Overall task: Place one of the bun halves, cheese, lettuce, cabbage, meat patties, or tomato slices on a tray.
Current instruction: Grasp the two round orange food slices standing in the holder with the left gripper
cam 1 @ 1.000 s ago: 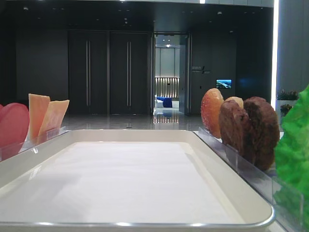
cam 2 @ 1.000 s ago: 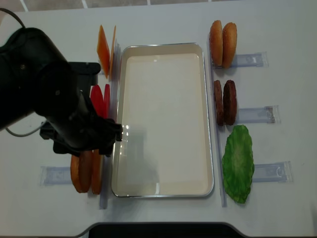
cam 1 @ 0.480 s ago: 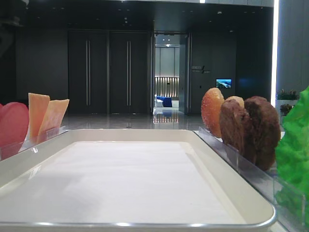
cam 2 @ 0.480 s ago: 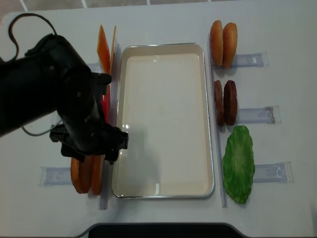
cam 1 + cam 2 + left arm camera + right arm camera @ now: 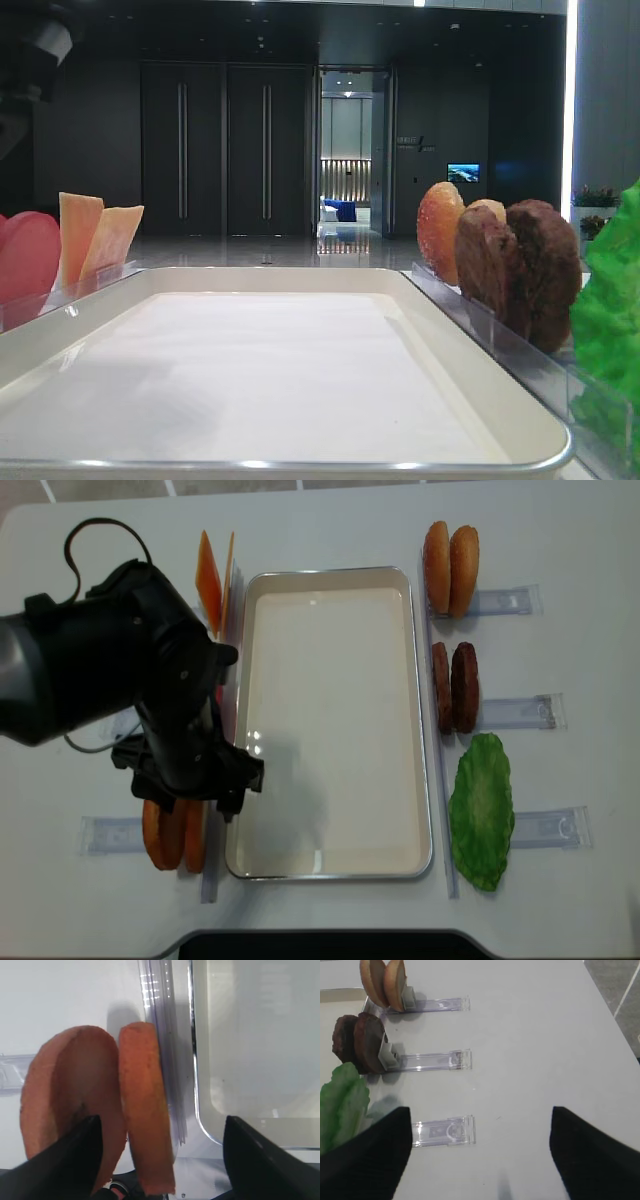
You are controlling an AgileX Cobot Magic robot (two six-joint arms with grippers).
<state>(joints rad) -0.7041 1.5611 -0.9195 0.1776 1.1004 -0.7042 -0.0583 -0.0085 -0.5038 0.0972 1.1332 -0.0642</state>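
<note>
A bare white tray (image 5: pixel 330 865) lies in the middle of the table. At its left front corner two bun halves (image 5: pixel 172 835) stand on edge in a clear holder. My left gripper (image 5: pixel 160 1160) hangs open over them. One dark finger (image 5: pixel 82 1155) overlaps the outer half (image 5: pixel 65 1095), and the inner half (image 5: pixel 145 1110) stands between the fingers. My left arm (image 5: pixel 150 700) covers most of the tomato slices (image 5: pixel 28 255). My right gripper (image 5: pixel 480 1160) is open above bare table beside the lettuce (image 5: pixel 342 1105), with nothing in it.
Cheese slices (image 5: pixel 212 580) stand at the tray's far left. Along its right side are two more bun halves (image 5: pixel 450 555), meat patties (image 5: pixel 455 685) and the lettuce (image 5: pixel 482 810), each by a clear holder (image 5: pixel 442 1130). The tray rim (image 5: pixel 200 1110) lies just right of the inner bun half.
My left arm has come down lower and now sits over the left-hand bun halves. The gripper's opening has stayed the same. No food has moved.
</note>
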